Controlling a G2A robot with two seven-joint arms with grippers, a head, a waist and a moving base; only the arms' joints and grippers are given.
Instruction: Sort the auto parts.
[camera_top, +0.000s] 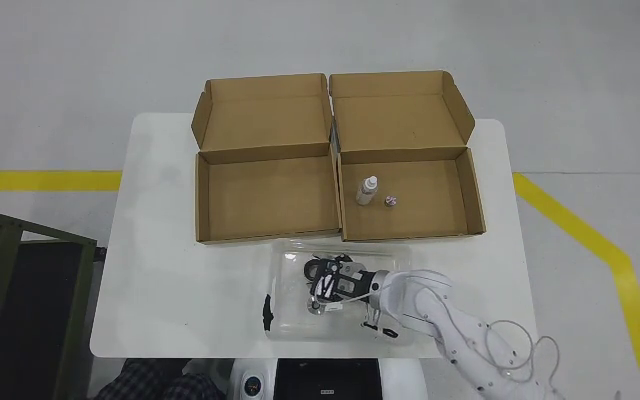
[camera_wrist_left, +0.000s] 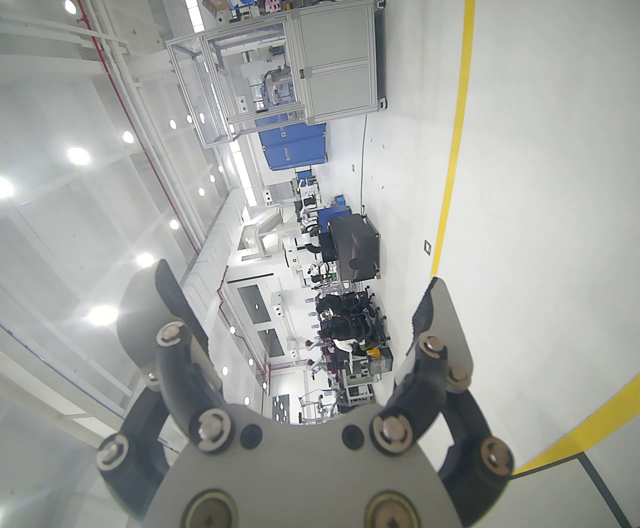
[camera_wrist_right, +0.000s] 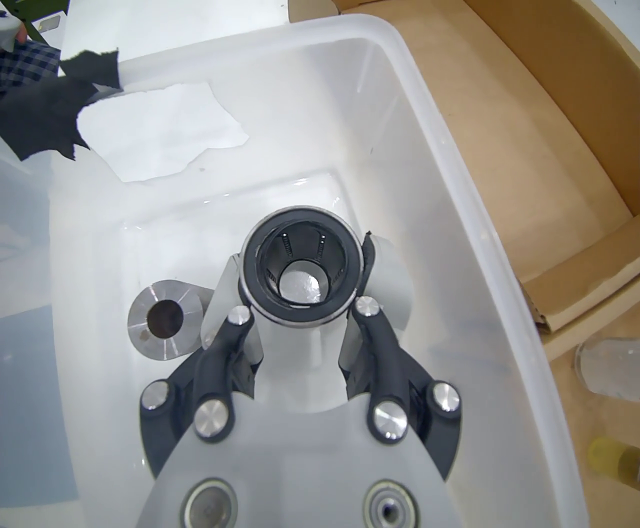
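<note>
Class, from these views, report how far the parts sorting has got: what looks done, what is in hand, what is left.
Done: a small bottle and a tiny part lie in one cardboard box. In hand: the right hand is shut on a black bearing inside the clear bin. Left: that bearing is not yet boxed, and a metal sleeve lies in the bin.
</note>
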